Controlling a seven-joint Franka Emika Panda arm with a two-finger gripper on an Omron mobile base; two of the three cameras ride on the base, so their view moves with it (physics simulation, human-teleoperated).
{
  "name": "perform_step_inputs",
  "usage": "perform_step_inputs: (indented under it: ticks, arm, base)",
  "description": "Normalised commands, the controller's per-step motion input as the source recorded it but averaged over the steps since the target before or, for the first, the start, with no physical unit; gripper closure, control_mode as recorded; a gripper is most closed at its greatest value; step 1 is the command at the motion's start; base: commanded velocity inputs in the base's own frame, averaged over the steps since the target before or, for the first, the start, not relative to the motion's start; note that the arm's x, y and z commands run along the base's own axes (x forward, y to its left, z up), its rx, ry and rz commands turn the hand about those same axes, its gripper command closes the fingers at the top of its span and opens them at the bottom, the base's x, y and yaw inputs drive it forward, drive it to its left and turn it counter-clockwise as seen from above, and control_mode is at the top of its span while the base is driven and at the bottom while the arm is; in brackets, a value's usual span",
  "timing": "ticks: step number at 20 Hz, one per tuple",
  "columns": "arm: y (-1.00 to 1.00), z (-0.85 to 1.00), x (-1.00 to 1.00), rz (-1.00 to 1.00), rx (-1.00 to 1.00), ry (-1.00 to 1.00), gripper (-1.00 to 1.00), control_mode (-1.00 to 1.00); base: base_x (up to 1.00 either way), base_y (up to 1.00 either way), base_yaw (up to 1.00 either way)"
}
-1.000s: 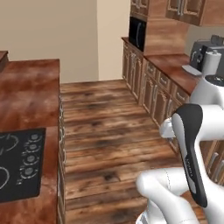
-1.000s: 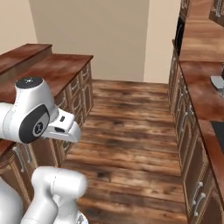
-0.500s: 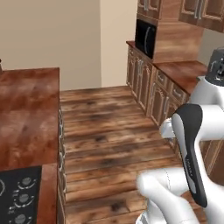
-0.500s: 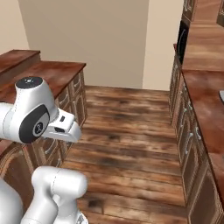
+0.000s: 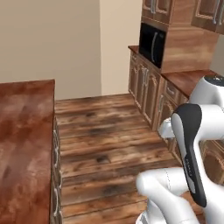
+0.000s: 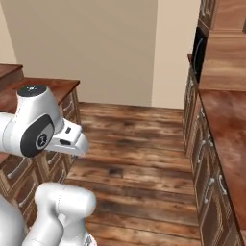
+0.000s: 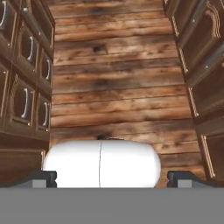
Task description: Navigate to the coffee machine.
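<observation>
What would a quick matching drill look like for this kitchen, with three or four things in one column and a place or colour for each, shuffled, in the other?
Things:
1. microwave
2. island counter
3. plank floor
4. back wall

Descriptions:
A. beige, plain, at the far end of the aisle
B. black, built into the cabinets on the right side
C. reddish-brown top, left of the aisle
D. brown wood boards running between the two cabinet rows

Pairs: 1-B, 2-C, 3-D, 4-A
</observation>
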Motion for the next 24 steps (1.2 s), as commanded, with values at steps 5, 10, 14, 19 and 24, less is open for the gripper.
perform_step_inputs:
  ticks: [5,10,14,19,24]
  arm:
    - [0.0,0.0,0.0,0.0,0.0,0.0,-1.0,1.0]
    - [0.0,0.0,0.0,0.0,0.0,0.0,-1.0,1.0]
    - [0.0,0.0,0.0,0.0,0.0,0.0,-1.0,1.0]
    - [0.0,0.0,0.0,0.0,0.0,0.0,-1.0,1.0]
    - [0.0,0.0,0.0,0.0,0.0,0.0,-1.0,1.0]
  base:
    - [0.97,-0.38,-0.39]
    - [0.71,-0.24,-0.56]
    - [0.57,-0.15,-0.63]
    - [0.56,-0.07,-0.64]
    - [0.61,0.0,-0.65]
